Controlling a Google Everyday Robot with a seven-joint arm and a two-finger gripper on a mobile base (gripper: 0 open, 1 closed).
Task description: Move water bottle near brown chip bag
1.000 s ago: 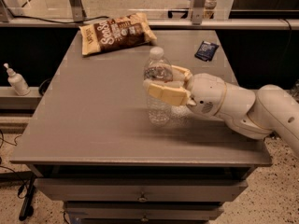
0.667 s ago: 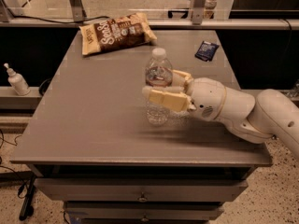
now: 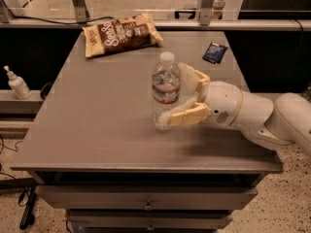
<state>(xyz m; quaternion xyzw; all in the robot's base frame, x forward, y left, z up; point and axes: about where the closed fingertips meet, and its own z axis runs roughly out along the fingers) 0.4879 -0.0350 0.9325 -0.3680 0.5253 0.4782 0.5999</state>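
Observation:
The water bottle (image 3: 165, 89), clear ribbed plastic with a white cap and a red and white label band, stands upright on the grey table (image 3: 97, 130) near its middle. My gripper (image 3: 172, 95) reaches in from the right with its cream fingers spread. One finger is behind the bottle and the other lies low in front of its base, so they straddle it without clearly clamping it. The brown chip bag (image 3: 121, 34), dark brown with white lettering, lies flat at the table's far left, well apart from the bottle.
A small dark blue packet (image 3: 215, 52) lies at the far right of the table. A white pump bottle (image 3: 18, 84) stands on a ledge to the left, off the table. Drawers sit under the front edge.
My gripper has opened wider beside the bottle. The near finger has moved from across the bottle's middle down to its base. The bottle has stayed in place.

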